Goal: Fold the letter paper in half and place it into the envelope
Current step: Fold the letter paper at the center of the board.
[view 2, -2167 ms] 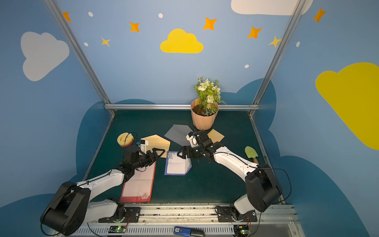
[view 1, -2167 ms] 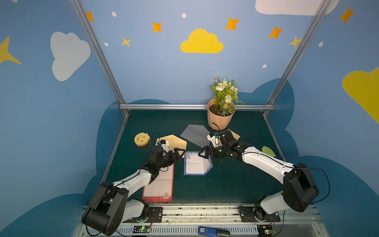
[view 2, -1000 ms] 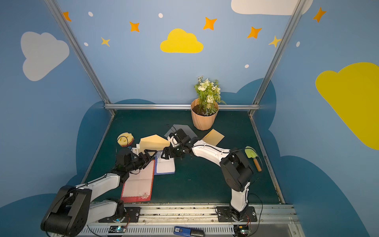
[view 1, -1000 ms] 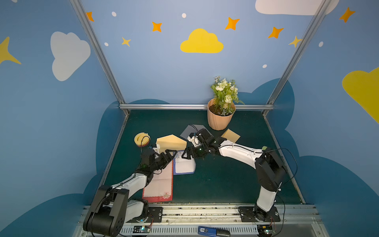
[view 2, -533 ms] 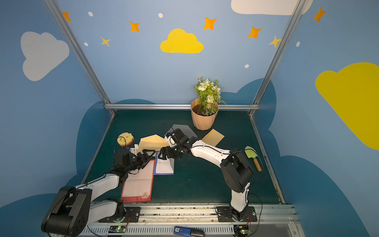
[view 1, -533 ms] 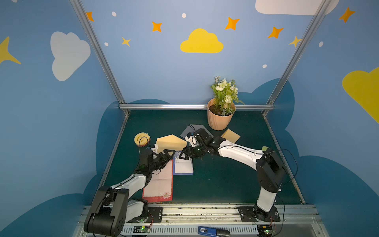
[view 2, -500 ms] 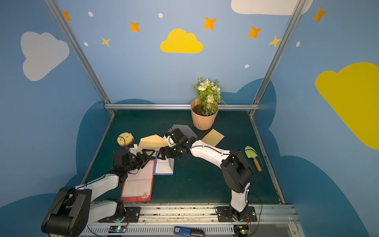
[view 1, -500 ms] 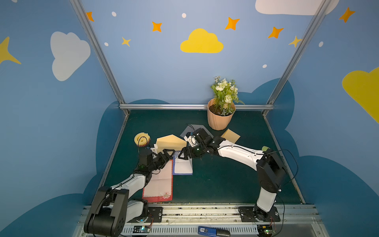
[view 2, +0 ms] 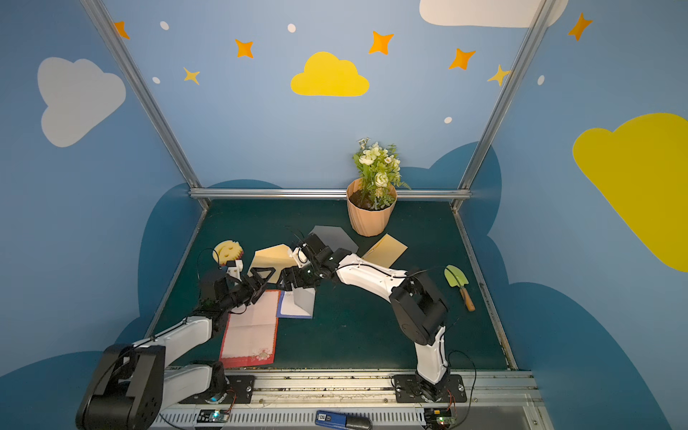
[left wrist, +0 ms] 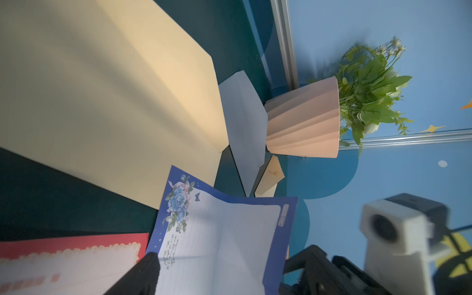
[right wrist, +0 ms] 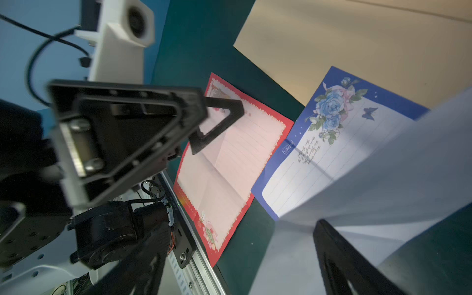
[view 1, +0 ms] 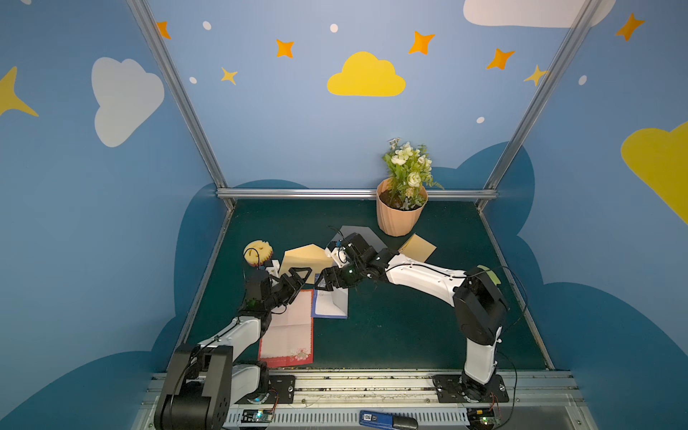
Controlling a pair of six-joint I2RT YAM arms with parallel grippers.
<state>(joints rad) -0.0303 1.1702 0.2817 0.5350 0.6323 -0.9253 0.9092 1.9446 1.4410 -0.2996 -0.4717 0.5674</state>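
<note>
The right gripper [view 1: 324, 283] stands with its jaws spread wide over the far end of the blue-bordered letter paper [view 1: 327, 307], gripping nothing. The left gripper [view 1: 298, 277] is also open, just beside it and facing it. In both top views the letter paper lies on the green table [view 1: 409, 327] with one half raised as a white flap, its long edge against the red-bordered sheet [view 1: 288, 331]. The cream envelope [view 1: 303, 255] lies just behind both grippers. About two seconds ago the letter paper lay farther toward the right arm, clear of the red-bordered sheet. Since then it has slid over, and the right arm has swung across with it, its elbow drawn in. In the last half second almost nothing has moved.

The paired top view shows the same: right gripper [view 2: 292, 281], left gripper [view 2: 260, 277], letter paper [view 2: 292, 309] and cream envelope [view 2: 270, 257]. A green trowel [view 2: 456, 277] lies well apart near the right edge.

The left wrist view shows one dark finger [left wrist: 143, 275] at the near edge of the letter paper [left wrist: 224, 235]. The cream envelope [left wrist: 102, 102], a grey envelope [left wrist: 242, 120] and a flower pot [left wrist: 304, 120] lie beyond.

In the right wrist view the raised flap of the letter paper [right wrist: 319, 158] stands beside the right finger [right wrist: 339, 255]. The left gripper's finger [right wrist: 224, 102] hovers over the red-bordered sheet [right wrist: 229, 158].
</note>
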